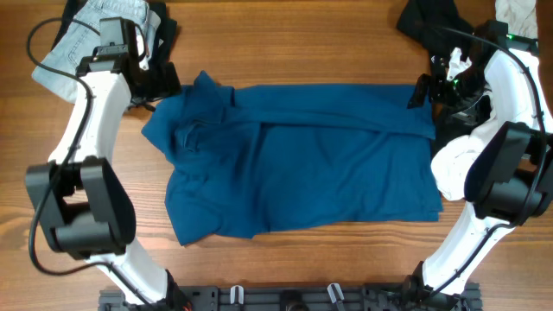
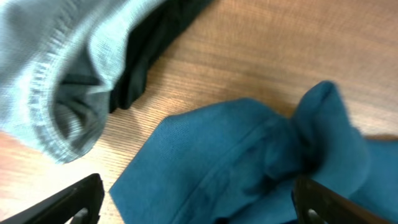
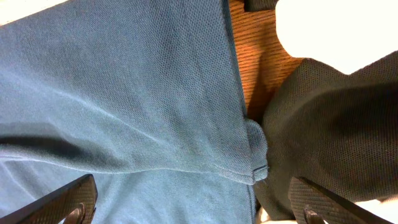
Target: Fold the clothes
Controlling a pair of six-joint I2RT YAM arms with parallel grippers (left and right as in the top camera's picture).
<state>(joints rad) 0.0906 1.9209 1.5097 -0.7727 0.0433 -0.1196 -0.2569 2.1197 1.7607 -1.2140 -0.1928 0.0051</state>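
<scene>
**Blue shirt partly folded, both grippers open at its far edge**

On the near side of the table [image 1: 285,259], the blue shirt [image 1: 302,164] lies flat in the middle, and its near hem is rather straight. A crease runs across it from the middle to the right, so I judge that the far strip is already turned over the body. The left end is not tidy: the collar and a sleeve are bunched there.

Farther back, the left gripper [image 1: 154,86] hovers just beside the far left corner of the shirt. In its wrist view the fingers are wide apart and hold nothing. The right gripper [image 1: 422,91] stands at the far right corner, also wide apart and empty. There the shirt corner touches a dark garment [image 3: 323,124].

At the far left corner of the table a pale grey garment [image 1: 78,43] lies folded on a black one [image 2: 149,56]. At the far right are another black garment [image 1: 425,22] and a white cloth [image 1: 518,10], neither of them folded.

In my judgement the task is partly done. The shirt needs more folds, and the clothes at the far right are not begun.
</scene>
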